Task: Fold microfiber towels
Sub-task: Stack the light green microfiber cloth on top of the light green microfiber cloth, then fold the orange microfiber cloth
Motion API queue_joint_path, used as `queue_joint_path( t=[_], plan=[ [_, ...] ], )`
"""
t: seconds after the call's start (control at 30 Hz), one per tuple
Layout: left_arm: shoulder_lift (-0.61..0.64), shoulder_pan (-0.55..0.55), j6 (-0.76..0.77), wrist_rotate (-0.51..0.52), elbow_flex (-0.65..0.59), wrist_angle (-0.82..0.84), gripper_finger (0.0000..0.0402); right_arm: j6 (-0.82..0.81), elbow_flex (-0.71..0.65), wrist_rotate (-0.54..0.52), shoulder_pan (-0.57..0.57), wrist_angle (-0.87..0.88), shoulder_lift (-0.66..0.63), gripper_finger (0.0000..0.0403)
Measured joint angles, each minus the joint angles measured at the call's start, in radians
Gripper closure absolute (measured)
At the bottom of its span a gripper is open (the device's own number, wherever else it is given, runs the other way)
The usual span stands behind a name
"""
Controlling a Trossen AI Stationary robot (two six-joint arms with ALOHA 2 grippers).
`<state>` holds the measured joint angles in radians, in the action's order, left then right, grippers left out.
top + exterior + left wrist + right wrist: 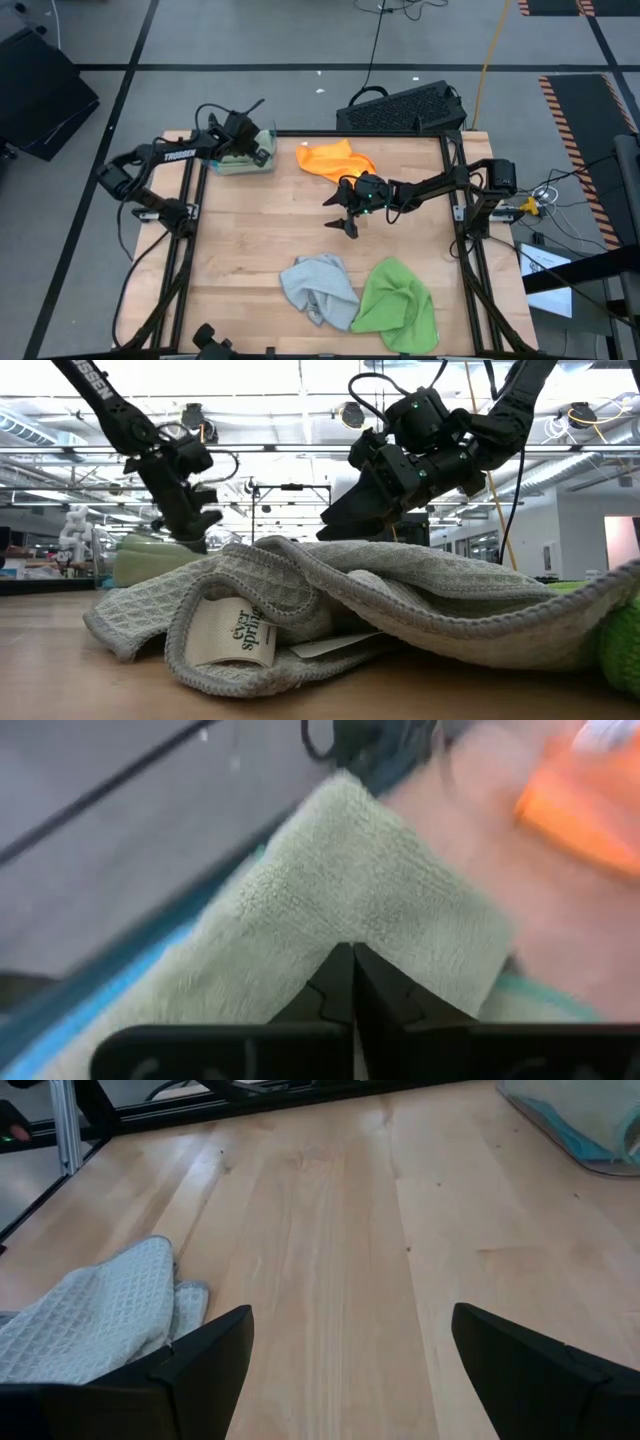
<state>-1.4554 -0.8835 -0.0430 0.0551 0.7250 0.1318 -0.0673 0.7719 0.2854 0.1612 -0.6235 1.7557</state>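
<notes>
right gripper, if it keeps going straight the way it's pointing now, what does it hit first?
Probably bare table. The right gripper, open, looks across empty wood. The light grey towel lies off to one side of that line and the folded stack to the other. Depth is hard to judge, so treat this as likely.

A black keyboard [405, 108] lies beyond the wooden table [270, 225].

Table [330, 1230]: pale wood, smooth, matt grain. Grey towel [330, 595]: waffle-weave cloth w/ paper-like label. Sage towel [350, 890]: fuzzy, napped cloth. Fingers [200, 1360]: matt black plastic, as seen.
</notes>
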Motion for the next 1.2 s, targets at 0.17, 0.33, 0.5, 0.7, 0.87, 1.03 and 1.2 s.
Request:
queue_joint_path(
  t=[0.17,0.33,0.5,0.7,0.87,1.03,1.2],
  plan=[
    [0.071,0.016,-0.004,0.016,0.005,0.002,0.038,-0.02,0.0,0.0,0.0,0.002,0.0,0.0069],
    [0.17,0.033,-0.006,0.059,0.005,0.044,0.0361,-0.023,0.0,0.0,0.0,0.042,-0.008,0.0069],
    [0.299,0.106,0.003,0.061,0.005,0.098,0.0358,0.003,0.0,-0.081,0.0,0.171,-0.073,0.0069],
    [0.389,0.329,0.073,0.107,0.005,0.138,0.0357,0.05,-0.007,-0.217,-0.001,0.392,-0.202,0.0069],
    [0.382,0.583,0.132,0.283,0.005,0.104,0.0357,0.048,-0.106,-0.392,-0.002,0.42,-0.286,0.0069],
    [0.35,0.772,0.199,0.41,0.005,0.048,0.0357,0.003,-0.222,-0.481,0.017,0.339,-0.316,0.0069],
    [0.272,0.905,0.255,0.495,0.005,-0.037,0.0357,-0.003,-0.325,-0.468,0.039,0.125,-0.283,0.0069]
  ],
)
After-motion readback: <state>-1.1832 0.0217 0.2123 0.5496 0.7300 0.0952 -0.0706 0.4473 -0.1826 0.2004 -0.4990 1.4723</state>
